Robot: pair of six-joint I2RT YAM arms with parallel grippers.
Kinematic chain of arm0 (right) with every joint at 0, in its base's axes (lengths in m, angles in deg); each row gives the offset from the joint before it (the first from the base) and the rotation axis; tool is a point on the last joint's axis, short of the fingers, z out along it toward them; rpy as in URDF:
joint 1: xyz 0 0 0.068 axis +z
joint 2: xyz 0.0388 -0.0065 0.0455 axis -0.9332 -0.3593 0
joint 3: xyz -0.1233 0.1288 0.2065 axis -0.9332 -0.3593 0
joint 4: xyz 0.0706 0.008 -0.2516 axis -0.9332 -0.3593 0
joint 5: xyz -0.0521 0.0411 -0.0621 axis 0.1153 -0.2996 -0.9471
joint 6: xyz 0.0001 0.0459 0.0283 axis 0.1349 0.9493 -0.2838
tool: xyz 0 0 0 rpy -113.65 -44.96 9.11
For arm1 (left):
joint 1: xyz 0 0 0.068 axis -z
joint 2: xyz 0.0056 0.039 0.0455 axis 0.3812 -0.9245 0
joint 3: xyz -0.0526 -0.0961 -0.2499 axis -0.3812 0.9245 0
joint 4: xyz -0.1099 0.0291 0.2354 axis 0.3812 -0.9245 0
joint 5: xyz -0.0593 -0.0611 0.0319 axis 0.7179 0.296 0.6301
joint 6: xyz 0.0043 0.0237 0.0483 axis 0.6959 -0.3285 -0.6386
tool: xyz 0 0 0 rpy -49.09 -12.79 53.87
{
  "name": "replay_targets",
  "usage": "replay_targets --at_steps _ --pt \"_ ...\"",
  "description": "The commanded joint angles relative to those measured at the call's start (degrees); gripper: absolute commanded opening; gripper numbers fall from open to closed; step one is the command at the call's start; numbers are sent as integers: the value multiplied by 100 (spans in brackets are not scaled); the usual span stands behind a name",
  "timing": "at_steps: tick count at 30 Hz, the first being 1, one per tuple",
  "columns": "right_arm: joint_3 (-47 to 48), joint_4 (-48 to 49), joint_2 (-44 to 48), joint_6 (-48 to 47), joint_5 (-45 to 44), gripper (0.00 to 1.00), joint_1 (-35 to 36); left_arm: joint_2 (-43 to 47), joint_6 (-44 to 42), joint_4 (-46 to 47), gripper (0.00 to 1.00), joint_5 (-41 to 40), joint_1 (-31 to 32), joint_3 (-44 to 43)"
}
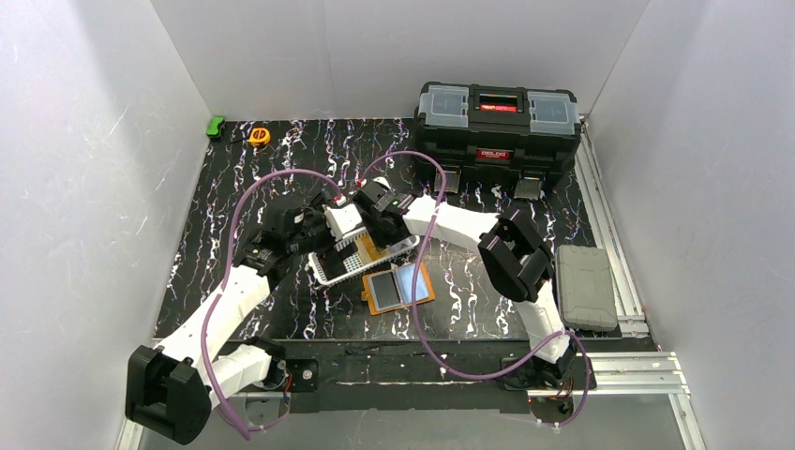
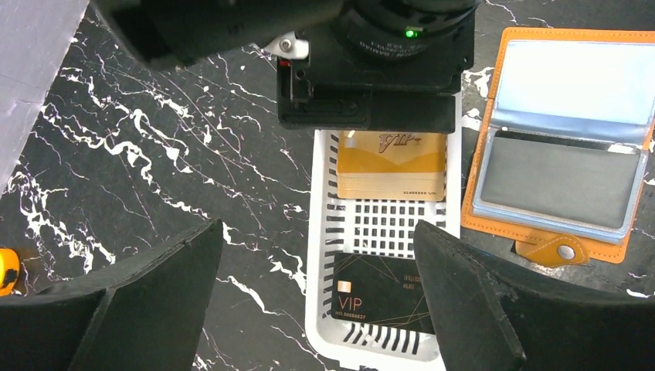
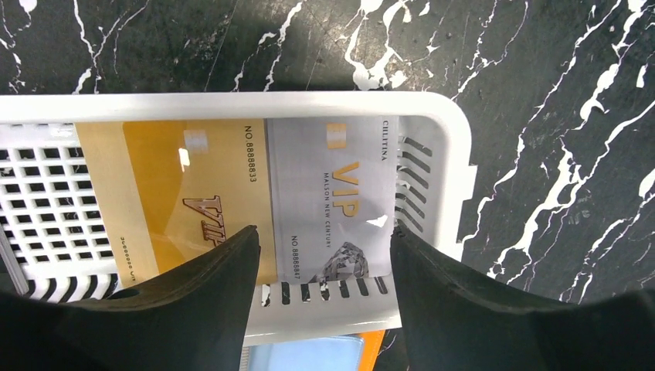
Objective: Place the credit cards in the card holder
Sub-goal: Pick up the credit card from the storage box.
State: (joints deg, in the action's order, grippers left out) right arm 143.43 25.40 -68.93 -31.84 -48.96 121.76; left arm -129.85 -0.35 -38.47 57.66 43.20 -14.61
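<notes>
Right fingers [image 3: 201, 309] hide gold card [image 3: 170, 178] lower corner.

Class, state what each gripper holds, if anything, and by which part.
The left gripper holds nothing, jaws open above the basket. The right gripper straddles the silver card across its long edges; a grip cannot be told.

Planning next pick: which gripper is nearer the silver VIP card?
Right. The right gripper hangs over the silver VIP card, fingers either side; the left gripper hovers at the other end of the white basket.
</notes>
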Motion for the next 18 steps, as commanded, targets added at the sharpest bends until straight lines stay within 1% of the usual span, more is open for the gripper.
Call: replay_targets --at_steps 1,5,9,12,15,18 --pt "318 -101 -190 -193 -582 70 181 251 46 0 93 82 -21 105" --pt "547 -322 -436 -253 -974 69 334 307 132 -31 92 57 -23 94" --pt "615 -323 -514 -398 -1608 63 509 367 210 -121 92 87 -23 73" --pt "681 -310 -549 -515 -1868 60 575 384 191 -138 92 101 -22 136" --pt "666 -304 -568 -540 -1930 57 605 389 -11 -203 89 162 -19 256" --pt "649 -306 -589 -493 -1826 56 616 401 -303 -108 89 109 -22 556"
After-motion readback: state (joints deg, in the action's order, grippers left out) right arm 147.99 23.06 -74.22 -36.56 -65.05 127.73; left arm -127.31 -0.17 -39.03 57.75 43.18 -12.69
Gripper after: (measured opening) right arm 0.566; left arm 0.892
